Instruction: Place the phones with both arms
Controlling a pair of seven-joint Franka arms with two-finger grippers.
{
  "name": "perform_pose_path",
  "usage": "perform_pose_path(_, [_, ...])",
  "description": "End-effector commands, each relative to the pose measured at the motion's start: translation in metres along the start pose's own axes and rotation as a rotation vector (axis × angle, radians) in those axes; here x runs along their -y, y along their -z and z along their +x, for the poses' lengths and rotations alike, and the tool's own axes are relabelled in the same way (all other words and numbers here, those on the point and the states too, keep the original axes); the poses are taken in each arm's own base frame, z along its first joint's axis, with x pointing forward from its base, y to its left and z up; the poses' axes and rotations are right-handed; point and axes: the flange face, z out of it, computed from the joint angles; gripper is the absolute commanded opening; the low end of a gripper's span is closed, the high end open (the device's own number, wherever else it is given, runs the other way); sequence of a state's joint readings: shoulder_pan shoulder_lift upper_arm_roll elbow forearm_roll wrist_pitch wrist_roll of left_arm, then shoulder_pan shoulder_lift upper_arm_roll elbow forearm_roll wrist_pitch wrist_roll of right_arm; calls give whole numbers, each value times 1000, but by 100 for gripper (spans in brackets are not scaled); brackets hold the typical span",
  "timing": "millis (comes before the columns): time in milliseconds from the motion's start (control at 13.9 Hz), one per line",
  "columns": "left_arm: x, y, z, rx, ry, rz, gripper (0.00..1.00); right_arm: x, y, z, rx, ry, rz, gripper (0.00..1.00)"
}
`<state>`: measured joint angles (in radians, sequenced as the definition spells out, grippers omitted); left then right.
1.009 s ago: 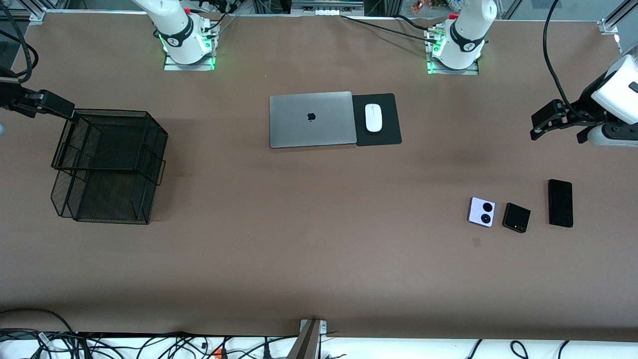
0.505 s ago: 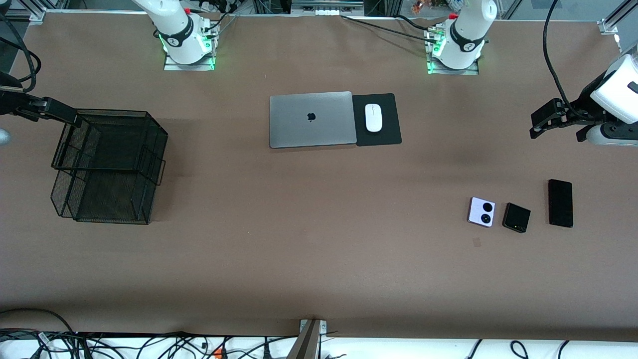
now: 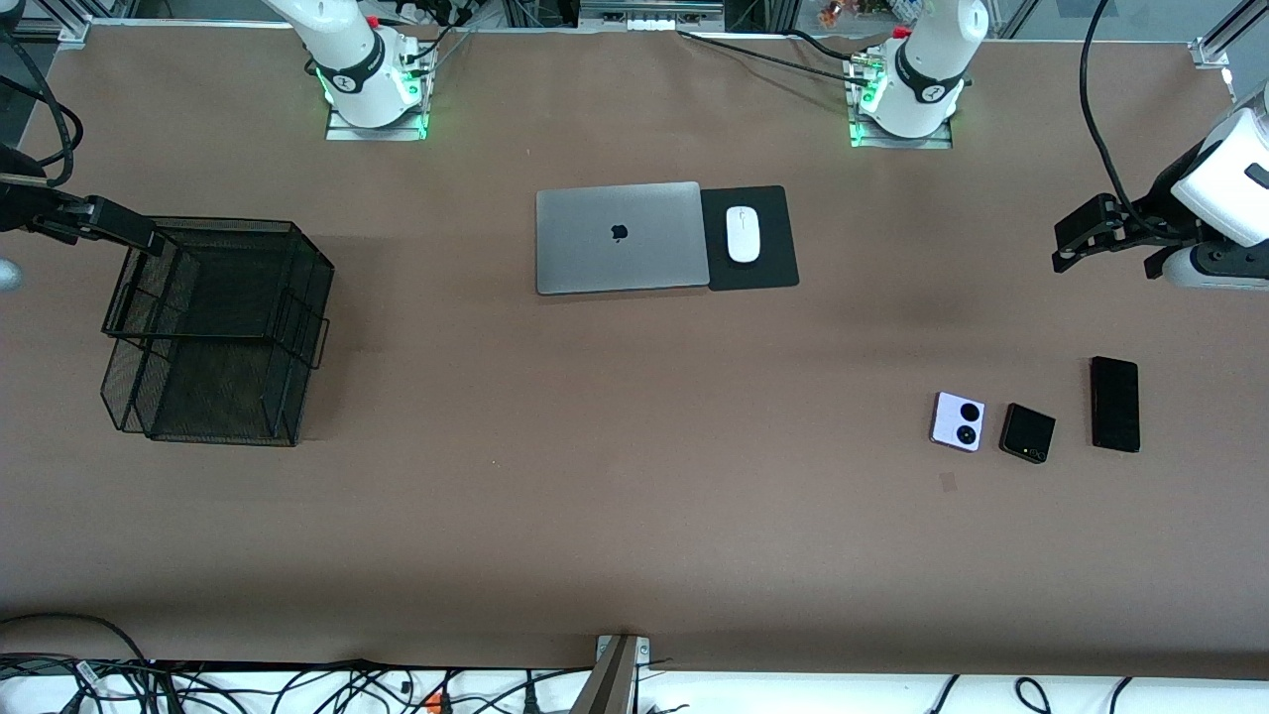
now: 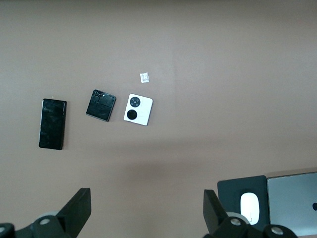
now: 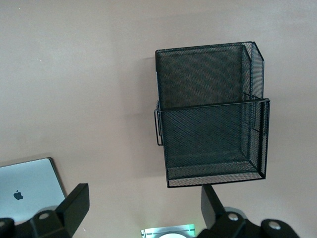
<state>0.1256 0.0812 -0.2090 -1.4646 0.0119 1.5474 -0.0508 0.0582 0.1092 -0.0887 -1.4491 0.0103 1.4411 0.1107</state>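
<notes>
Long black slab (image 3: 1114,404) lies lengthwise, pointing roughly toward the bases.

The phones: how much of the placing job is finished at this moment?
Done: nothing yet. The lilac phone, the square black phone and the long black phone all lie on the table, toward the left arm's end.
In hand: nothing. The left claw is open in the air; the right claw, open, is over the empty mesh tray.
Left: all three phones.
</notes>
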Motion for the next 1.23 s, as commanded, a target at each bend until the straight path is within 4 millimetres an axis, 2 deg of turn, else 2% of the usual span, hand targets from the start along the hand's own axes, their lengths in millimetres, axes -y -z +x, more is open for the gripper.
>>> perform_pose_path(0, [3,1,-4,10,-17,-5,100,0,6,-4,-12,3,-10,100])
perform_pose_path(144, [4,-5,-1,16,-25,47,100,0,6,-4,-14,0,-10,100])
perform_pose_path(577, [13,-35,20,40,-15,38,100,4,5,-4,-10,3,-11,100])
perform_pose_path(721, [14,-61,32,82,-18,32,100,3,5,-4,-11,3,-10,100])
perform_pose_path(865, [19,-100,45,144,-18,37,100,3,4,-3,-10,3,-11,100])
perform_pose_path(937, [18,-125,53,180,-45,111,100,3,4,-3,-10,3,-11,100])
perform_pose_path(1009, [15,-143,62,187,-81,181,100,3,4,-3,-10,3,-11,100])
perform_pose_path(1153, [6,-171,75,169,-108,178,100,3,4,-3,-10,5,-11,100])
